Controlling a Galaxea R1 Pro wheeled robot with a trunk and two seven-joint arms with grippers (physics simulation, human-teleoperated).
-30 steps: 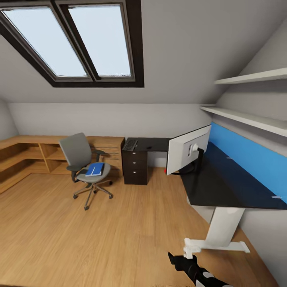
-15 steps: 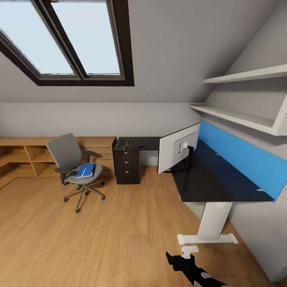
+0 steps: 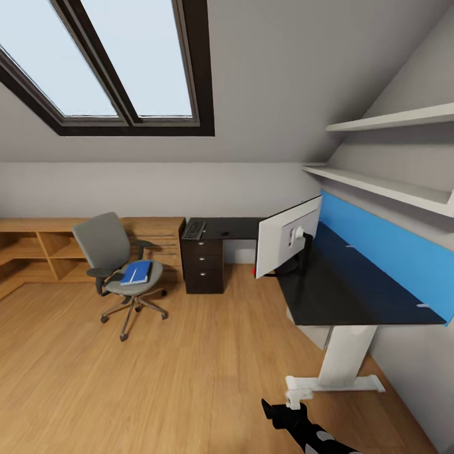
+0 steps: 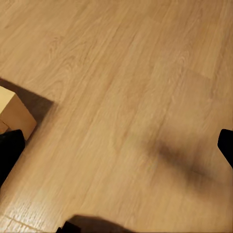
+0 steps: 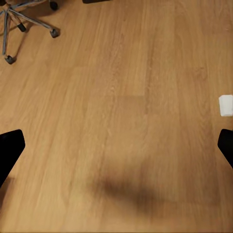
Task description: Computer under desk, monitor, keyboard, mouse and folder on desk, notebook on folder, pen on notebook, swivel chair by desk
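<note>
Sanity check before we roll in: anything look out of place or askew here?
Yes. The monitor sits at the desk edge with its white back facing the room and its lower corner overhanging the floor. The folder lies on the swivel chair seat, away from the desk. No spill or damage visible.

Head camera overlooks the bedroom; wrist cameras face the floor (image 4: 121,97).

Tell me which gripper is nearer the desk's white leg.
Right, likely. The right gripper hangs beside the desk leg's foot; the left gripper faces floor near a wooden corner.
</note>
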